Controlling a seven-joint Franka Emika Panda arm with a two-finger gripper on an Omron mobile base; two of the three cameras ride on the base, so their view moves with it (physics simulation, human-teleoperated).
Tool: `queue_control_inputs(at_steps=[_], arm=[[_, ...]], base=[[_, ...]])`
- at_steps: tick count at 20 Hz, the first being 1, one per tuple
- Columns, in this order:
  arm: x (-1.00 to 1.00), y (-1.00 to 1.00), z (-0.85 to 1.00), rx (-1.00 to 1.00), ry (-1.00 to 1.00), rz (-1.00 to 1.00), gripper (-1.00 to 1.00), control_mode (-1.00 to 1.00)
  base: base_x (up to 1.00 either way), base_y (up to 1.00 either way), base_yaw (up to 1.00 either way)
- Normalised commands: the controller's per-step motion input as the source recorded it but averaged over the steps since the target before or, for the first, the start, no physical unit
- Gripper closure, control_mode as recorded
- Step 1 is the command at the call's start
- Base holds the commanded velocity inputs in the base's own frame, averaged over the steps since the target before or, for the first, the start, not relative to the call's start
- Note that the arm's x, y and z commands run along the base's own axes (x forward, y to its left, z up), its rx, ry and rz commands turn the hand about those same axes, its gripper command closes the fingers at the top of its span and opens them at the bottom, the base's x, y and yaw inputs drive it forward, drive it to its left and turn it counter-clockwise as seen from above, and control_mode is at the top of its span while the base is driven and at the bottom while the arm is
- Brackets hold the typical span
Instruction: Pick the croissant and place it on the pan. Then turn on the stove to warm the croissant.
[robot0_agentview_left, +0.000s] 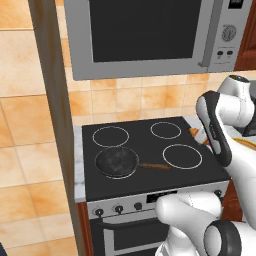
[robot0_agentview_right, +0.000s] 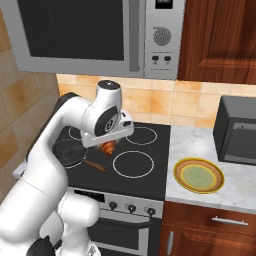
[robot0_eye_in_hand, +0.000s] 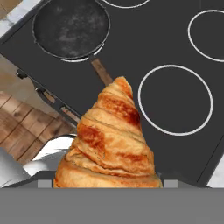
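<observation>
Overhead, jaws (robot0_agentview_right: 107, 145) grip croissant (robot0_eye_in_hand: 109, 140); pan (robot0_agentview_left: 116, 161) empty.

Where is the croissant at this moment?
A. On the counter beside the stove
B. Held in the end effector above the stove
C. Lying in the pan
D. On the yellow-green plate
B: the croissant hangs from the end effector over the stove, and the pan is empty.

stove (robot0_agentview_left: 150, 150) | pan (robot0_agentview_left: 117, 161) on front-left burner (handle pointing right) | plate (robot0_agentview_right: 198, 175) on counter (robot0_agentview_right: 200, 145)
</observation>
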Motion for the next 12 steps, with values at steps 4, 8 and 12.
queue_control_inputs(at_steps=[4,8,12], arm=[[-0.10,0.68,0.00,0.00,-0.04,0.15,1.00,-1.00],[-0.05,0.68,0.00,0.00,-0.02,0.16,1.00,-1.00],[-0.01,0.66,-0.03,0.00,-0.01,0.17,1.00,-1.00]], base=[[0.00,0.00,0.00],[0.00,0.00,0.00],[0.00,0.00,0.00]])
